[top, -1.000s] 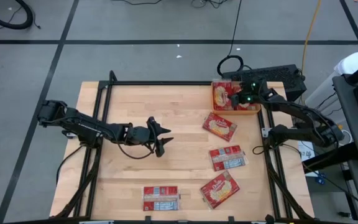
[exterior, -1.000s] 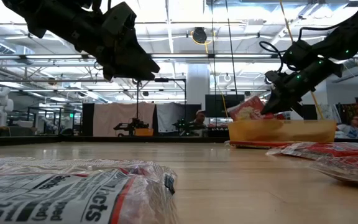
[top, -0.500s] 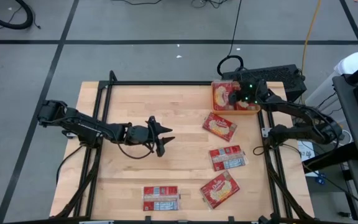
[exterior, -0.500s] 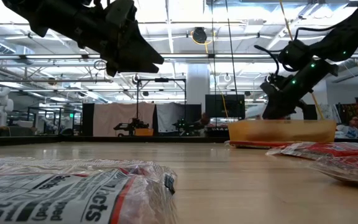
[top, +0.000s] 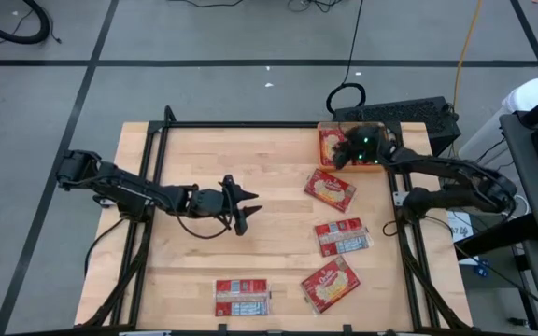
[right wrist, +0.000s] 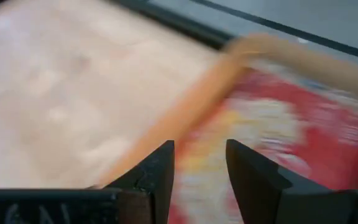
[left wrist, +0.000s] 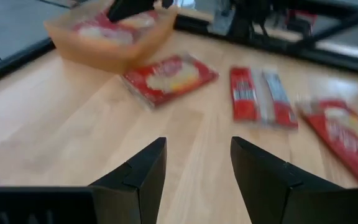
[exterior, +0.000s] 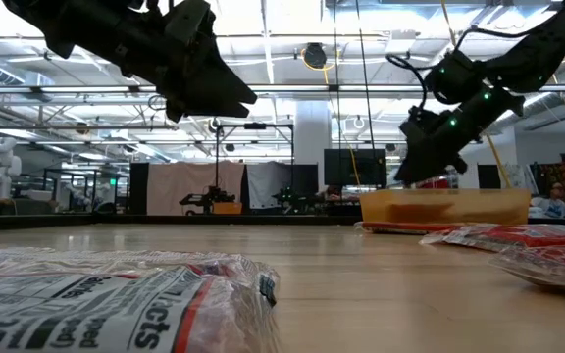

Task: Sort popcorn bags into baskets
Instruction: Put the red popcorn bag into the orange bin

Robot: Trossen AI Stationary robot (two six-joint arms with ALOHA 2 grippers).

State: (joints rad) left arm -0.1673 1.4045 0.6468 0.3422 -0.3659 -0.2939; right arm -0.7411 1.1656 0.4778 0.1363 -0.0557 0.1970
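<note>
The orange basket sits at the table's far right corner with a red popcorn bag lying inside it, cream picture face up. My right gripper hovers open and empty over the basket's left wall, above that bag. My left gripper hangs open and empty above the table's middle. Several more bags lie flat on the wood: one just near of the basket, one label side up, one near the front edge, one at front centre.
A black metal frame runs along the table's edges. Bare wood lies across the table's left half and between my two grippers. In the low view the front-centre bag fills the foreground. A dark case sits just behind the basket, off the table.
The bag that my right gripper held tilted above the basket wall has dropped flat into the basket and no longer shows in the low view. My right gripper has moved a little toward the table's left, over the basket's left wall.
</note>
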